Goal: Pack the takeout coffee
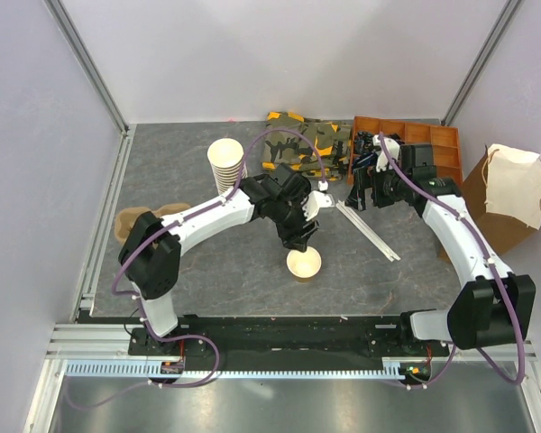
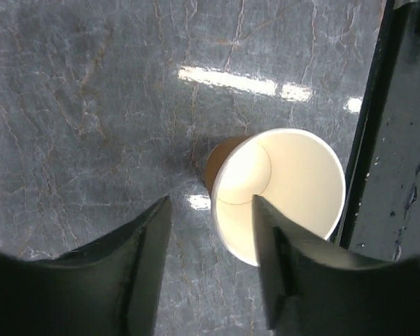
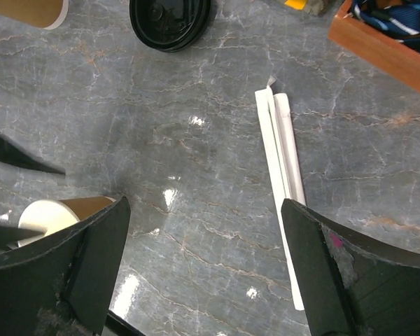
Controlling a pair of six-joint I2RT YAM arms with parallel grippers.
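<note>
A small brown paper cup (image 1: 304, 262), cream-white inside, stands upright on the grey table with no lid on it. No lidded cup shows in any view. My left gripper (image 1: 299, 242) is open just above the cup (image 2: 287, 189). In the left wrist view the left gripper (image 2: 210, 203) straddles the cup's near rim, with one finger over the mouth and the other outside. A loose black lid (image 3: 170, 21) lies flat on the table. My right gripper (image 1: 365, 194) is open and empty over bare table beside the straws; the right wrist view shows this gripper (image 3: 203, 203) and the cup (image 3: 45, 213).
A tall stack of lidless cups (image 1: 225, 162) stands at the back left. Two white wrapped straws (image 1: 368, 230) lie right of centre. An orange compartment tray (image 1: 415, 144) and a brown paper bag (image 1: 509, 203) stand at the right. Camouflage-patterned packets (image 1: 302, 144) lie at the back, and brown cardboard pieces (image 1: 149, 221) at the left.
</note>
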